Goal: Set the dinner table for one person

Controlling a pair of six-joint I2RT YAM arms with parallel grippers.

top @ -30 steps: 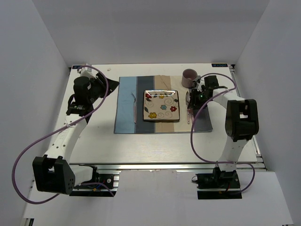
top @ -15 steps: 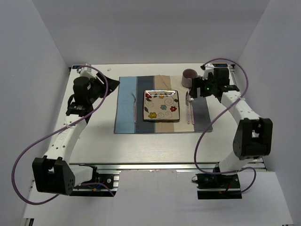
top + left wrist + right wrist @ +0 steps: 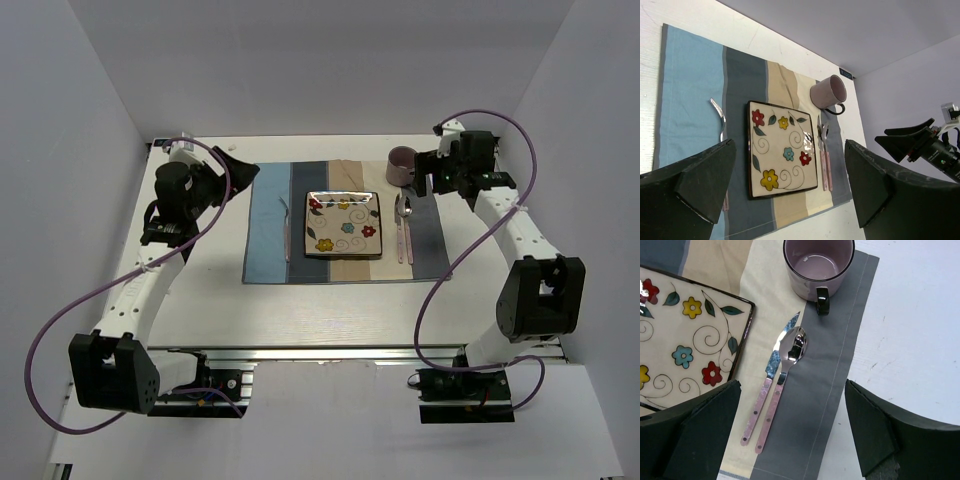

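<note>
On the off-white dinner table (image 3: 300, 310) lies a striped placemat (image 3: 268, 250) with a flowered square plate (image 3: 344, 224) in its middle. A fork (image 3: 287, 230) rests left of the plate. A pink-handled knife (image 3: 771, 371) and spoon (image 3: 790, 352) lie side by side to its right. A mauve mug (image 3: 818, 265) stands upright at the mat's far right corner. My right gripper (image 3: 792, 385) hangs open above the cutlery and holds nothing. The left gripper (image 3: 790, 144) is open and empty, raised off the mat's left edge and looking across the plate (image 3: 782, 150).
White walls enclose the table on three sides. A metal rail (image 3: 350, 350) runs along the near edge by both arm bases. Purple cables loop beside each arm. The right gripper's dark fingers (image 3: 910, 142) show at the right of the left wrist view.
My right gripper has risen from the cutlery and drawn back toward the far right corner, jaws now wide. The spoon lies free beside the knife. The left arm has stayed put.
</note>
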